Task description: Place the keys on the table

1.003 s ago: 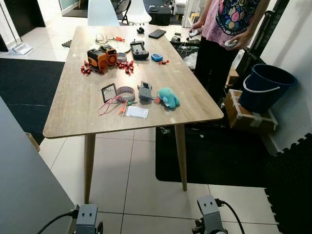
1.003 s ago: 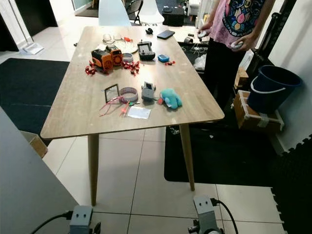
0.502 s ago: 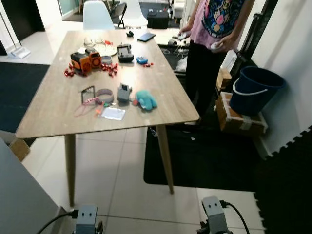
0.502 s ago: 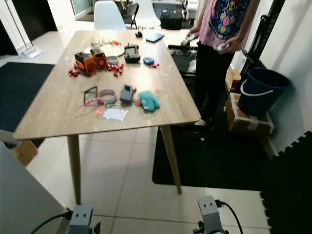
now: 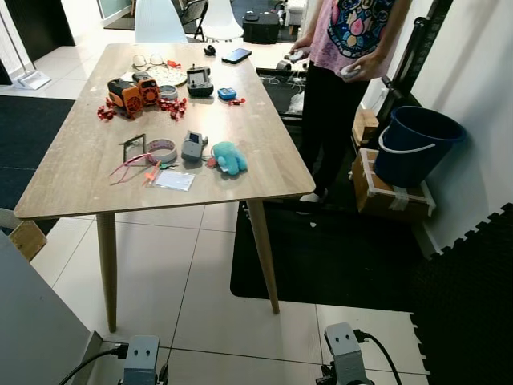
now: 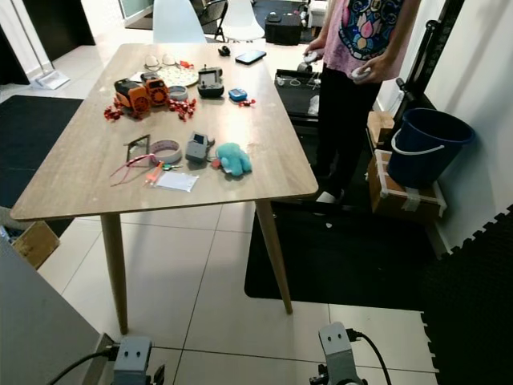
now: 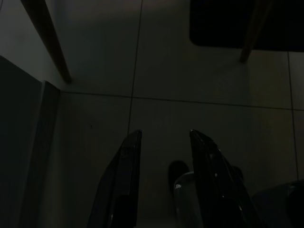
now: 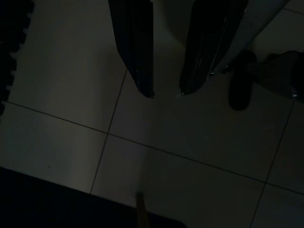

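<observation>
On the wooden counter (image 5: 80, 172), toward its near edge, lies a small cluster: a pink cord and keys (image 5: 138, 167) beside a little dark frame, then a grey tape roll (image 5: 163, 150), a grey gadget (image 5: 191, 147) and a teal plush toy (image 5: 228, 157) in a row, with a clear plastic sleeve (image 5: 174, 180) just in front of them. The keys rest flat on the counter top, touching neither gripper. Farther back stand an orange device (image 5: 133, 91), scattered red pieces, a black controller (image 5: 199, 82), a small blue item and, at the far end, a phone (image 5: 236, 55).

A person in a pink printed shirt (image 5: 353, 32) stands at the counter's right side, holding white objects in both hands. Beyond them a dark blue bucket (image 5: 415, 144) sits on a cardboard box (image 5: 390, 195), over a black mat.

Both arms hang low, well apart from the counter. The left gripper (image 7: 161, 142) points down at pale floor tiles (the wrist view is very dark), its jaws parted by a modest gap with nothing between them. The right gripper (image 8: 166, 92) likewise hangs over the tiles, its jaws narrowly apart and holding nothing. A white chair (image 5: 156, 20) stands behind the counter's far end.
</observation>
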